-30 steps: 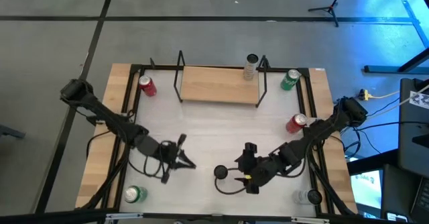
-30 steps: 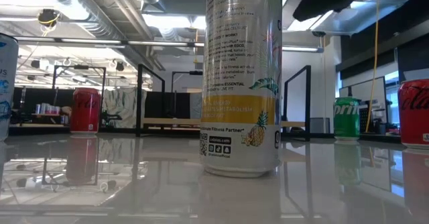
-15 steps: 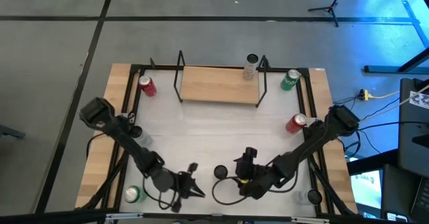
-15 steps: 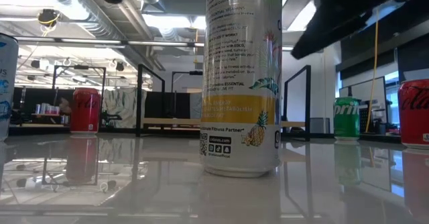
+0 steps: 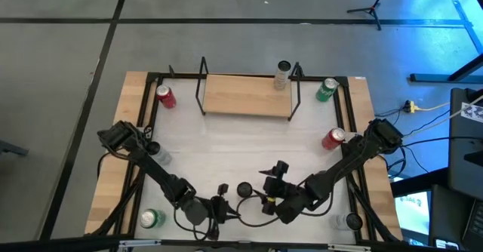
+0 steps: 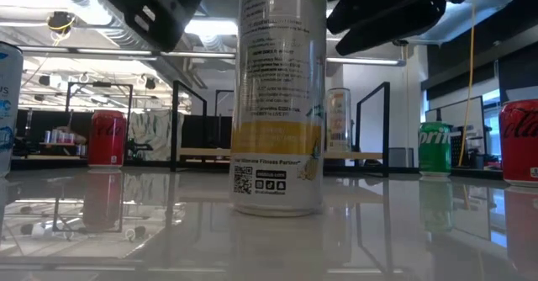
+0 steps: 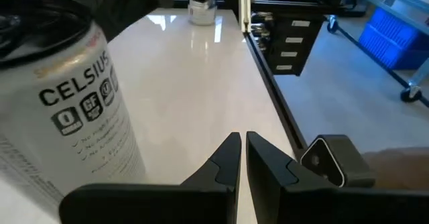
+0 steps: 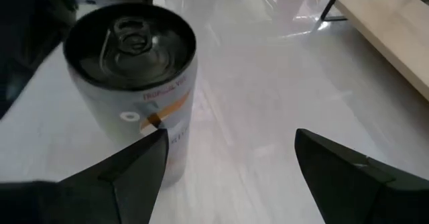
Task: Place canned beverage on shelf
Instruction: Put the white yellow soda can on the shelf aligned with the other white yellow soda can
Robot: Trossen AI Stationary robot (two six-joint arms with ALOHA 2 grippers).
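A tall white Celsius can with a black top [image 5: 244,189] stands upright on the white table near the front edge; it also shows in the low view [image 6: 278,104]. My left gripper [image 5: 225,210] is shut; its tips [image 7: 242,150] are just on the can's [image 7: 60,96] near-left side, apart from it. My right gripper [image 5: 266,185] is open at the can's right. In its wrist view [image 8: 231,150] the can [image 8: 134,83] stands at one finger, outside the gap. The shelf [image 5: 247,95], a light-wood board in a black rod frame, stands at the far side with a slim can [image 5: 282,75] on its right end. My right gripper has one finger [image 8: 144,160] beside the upper part of the Celsius can [image 8: 171,133], coming from the table's right. I cannot tell whether it touches. The can stands upright on the table.
Red cans stand at the far left [image 5: 165,96] and at the right [image 5: 333,138]. Green cans stand at the far right [image 5: 326,90] and the near left [image 5: 152,219]. A clear can [image 5: 349,222] is near right. A black frame [image 5: 351,124] runs round the table.
My left gripper has swung toward the table's near edge and right, ending close beside the Celsius can. The can has slid a little toward the table's left, staying upright. My right gripper has stayed at the can's right side.
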